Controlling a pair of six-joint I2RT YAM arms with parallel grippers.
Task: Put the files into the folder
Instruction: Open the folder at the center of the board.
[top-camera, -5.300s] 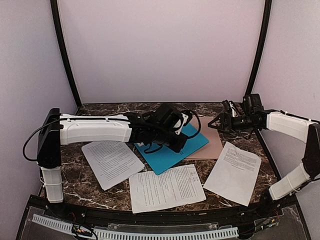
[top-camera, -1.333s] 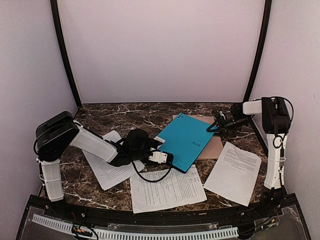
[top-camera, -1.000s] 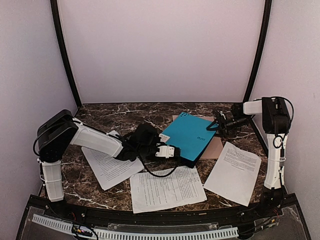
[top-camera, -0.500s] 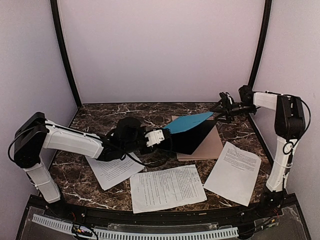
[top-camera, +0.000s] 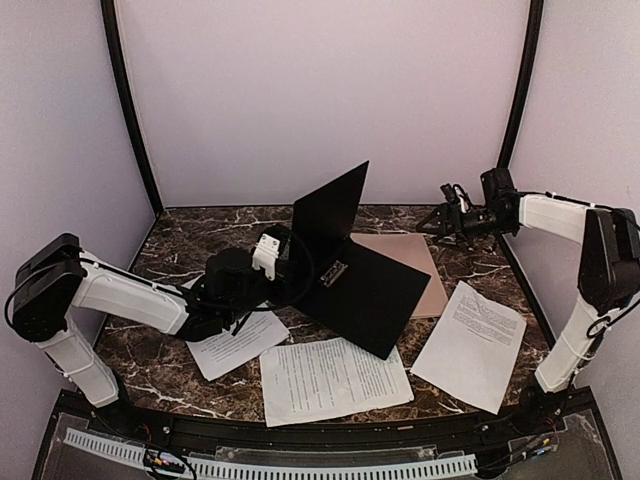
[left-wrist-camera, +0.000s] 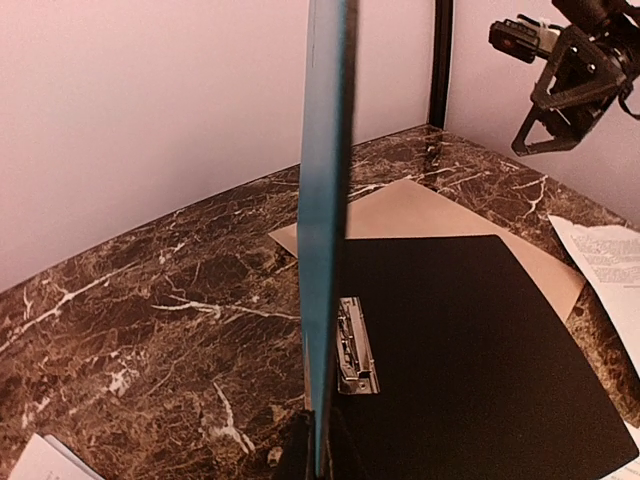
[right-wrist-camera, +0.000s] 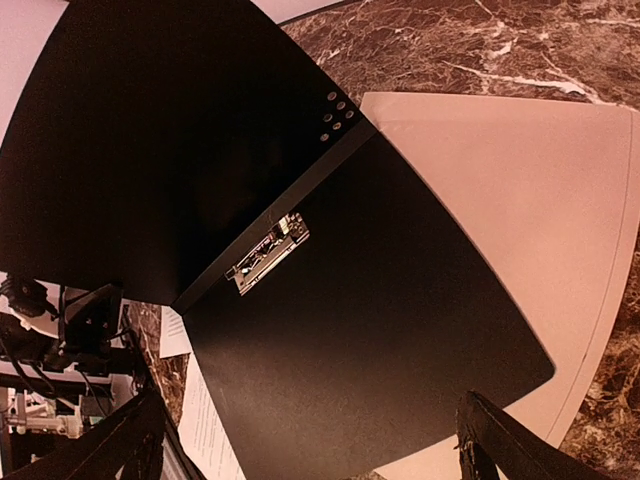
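Note:
A teal folder lies open at mid-table: its cover (top-camera: 332, 212) stands upright and its black inner leaf (top-camera: 372, 298), with a metal clip (top-camera: 333, 272), lies flat. My left gripper (top-camera: 290, 252) is shut on the cover's lower edge (left-wrist-camera: 325, 200), pinched at the left gripper (left-wrist-camera: 322, 452). A tan folder (top-camera: 418, 258) lies flat and closed under the black leaf. Three printed sheets lie in front: left (top-camera: 225, 348), middle (top-camera: 335, 378), right (top-camera: 470, 345). My right gripper (top-camera: 441, 221) hovers open above the tan folder's far right corner, holding nothing.
The right wrist view looks down on the black leaf (right-wrist-camera: 380, 340), the clip (right-wrist-camera: 266, 254) and the tan folder (right-wrist-camera: 520, 180). Black frame posts (top-camera: 512, 120) rise at the back corners. The table's front rail (top-camera: 300, 440) runs below the sheets.
My left gripper has swung the teal cover from partly raised up to vertical, exposing the black inside and clip. My right gripper has stayed open and moved off the folder's far corner.

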